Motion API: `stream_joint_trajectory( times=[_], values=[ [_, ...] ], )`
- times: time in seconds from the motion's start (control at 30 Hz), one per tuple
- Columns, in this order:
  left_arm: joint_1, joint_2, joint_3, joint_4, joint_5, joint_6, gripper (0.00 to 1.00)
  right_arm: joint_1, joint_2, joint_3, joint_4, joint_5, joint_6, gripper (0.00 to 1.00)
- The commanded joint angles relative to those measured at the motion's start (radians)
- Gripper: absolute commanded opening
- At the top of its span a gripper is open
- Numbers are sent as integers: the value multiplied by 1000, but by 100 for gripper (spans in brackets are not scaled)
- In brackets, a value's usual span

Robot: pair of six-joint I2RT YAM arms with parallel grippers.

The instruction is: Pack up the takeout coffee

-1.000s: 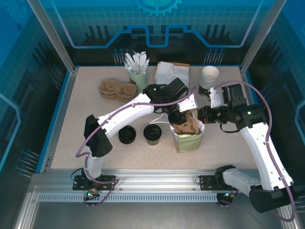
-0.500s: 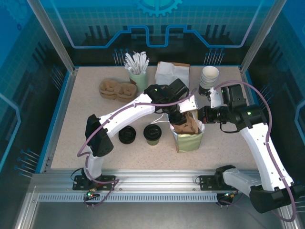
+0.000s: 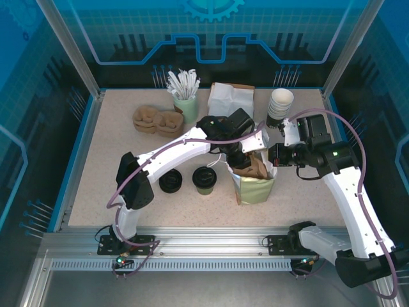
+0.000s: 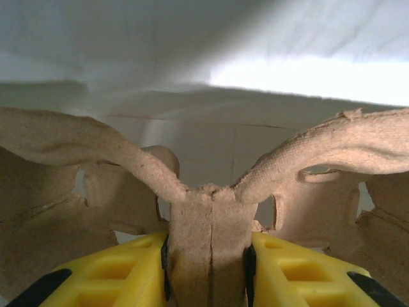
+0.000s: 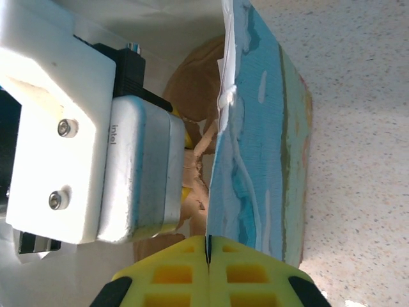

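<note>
Nearest on the table (image 3: 102, 192), the takeout coffee (image 3: 204, 180) stands upright and lidded. It sits between a low pile of black lids (image 3: 171, 181) and the paper bag (image 3: 255, 190), just left of the bag and outside it. The left claw (image 4: 208, 259) grips the centre rib of a pulp cup carrier (image 4: 204, 204) and hangs it in the bag's mouth. The right claw (image 5: 208, 252) is closed on the bag's rim, pinching it. I judge the carrier should go down level and square to the bag's walls, the right claw holding the mouth wide so the wings do not snag. The overhead view gives the layout; the left wrist view adds the white inner wall ahead, and the right wrist view the pinched edge. Farther back sit spare carriers (image 3: 156, 119) and a stack of lidless cups (image 3: 280, 102).
</note>
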Motion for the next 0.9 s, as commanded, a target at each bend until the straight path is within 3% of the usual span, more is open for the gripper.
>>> stream_joint_trajectory(
  times=[0.0, 0.17, 0.87],
  values=[
    [-6, 33, -13, 0, 36, 25, 35, 18, -16, 26, -43, 83, -8, 0],
    [-7, 55, 4, -10, 53, 25, 35, 37, -15, 43, -58, 146, -6, 0],
    [-48, 129, 57, -50, 61, 40, 36, 59, -26, 49, -53, 197, 30, 0]
  ],
)
